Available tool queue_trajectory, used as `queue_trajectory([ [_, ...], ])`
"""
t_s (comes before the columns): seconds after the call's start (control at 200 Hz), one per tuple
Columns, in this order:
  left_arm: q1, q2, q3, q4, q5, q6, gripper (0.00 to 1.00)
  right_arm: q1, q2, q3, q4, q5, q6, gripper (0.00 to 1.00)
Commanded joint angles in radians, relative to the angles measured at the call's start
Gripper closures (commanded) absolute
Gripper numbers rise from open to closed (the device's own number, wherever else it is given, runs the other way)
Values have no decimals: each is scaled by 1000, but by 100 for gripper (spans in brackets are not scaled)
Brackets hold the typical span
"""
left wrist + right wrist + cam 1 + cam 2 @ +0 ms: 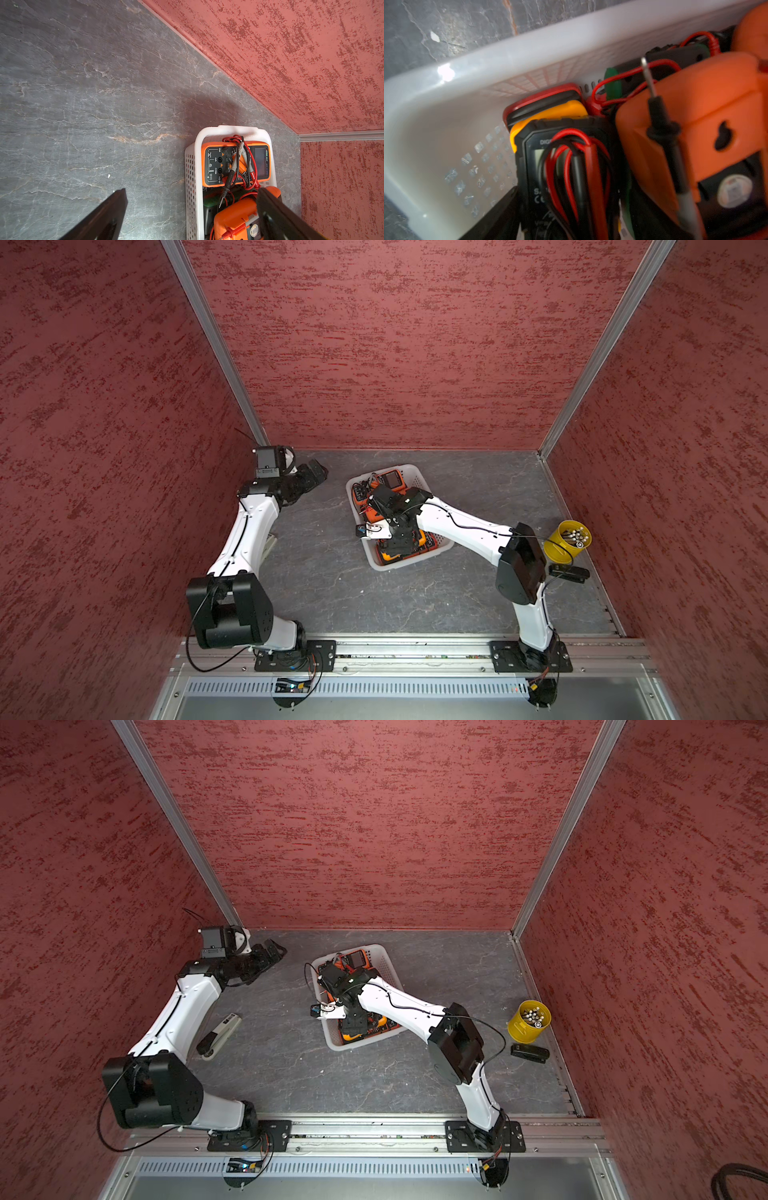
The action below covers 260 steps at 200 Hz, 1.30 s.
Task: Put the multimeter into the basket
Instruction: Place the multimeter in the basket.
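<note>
Item one, your basket: white, grid-walled, in the middle of the table, stocked with several meters and their red and black leads. Item two, orange multimeter, face up at the basket's far end: jacks marked "10A", "mA", "COM" and "VΩ". Beside the screen is a brand line that reads as "VICTOR"; the model number after it is too small to trust. Item three, black multimeter, face up at the basket's near end, leads looped over its screen: "DIG…" above the screen, cut off by a red lead, and lower down "S." and a CE mark. Beyond it, toward the basket wall, you see a yellow-edged meter and a red-edged meter. Just beside it a second orange meter lies face down with a black probe across its back, its round sticker blurred. Your right claw reaches down inside the basket over the black multimeter. One finger shows right at the meter's side, but the claw is open and does not pinch the meter. Your left claw is spread wide and empty, above the table to the left of the basket's far end.
</note>
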Motion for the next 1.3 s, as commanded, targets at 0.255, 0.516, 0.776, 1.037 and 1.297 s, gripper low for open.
queue_trajectory([
  [0.255,24,-27,5,5,3,8,0,31,-210,5,-33,32,130,1],
  [0.516,36,-56,-50,38,-20,33,0,-33,-514,-263,273,234,408,1],
  [0.776,9,-125,-184,132,-144,111,0,-223,-663,-491,476,415,682,1],
  [1.037,-98,-199,-382,328,-335,222,0,-402,-713,-725,681,403,779,1],
  [1.297,-133,-246,-577,601,-349,302,0,-504,-838,-1044,1073,360,687,1],
])
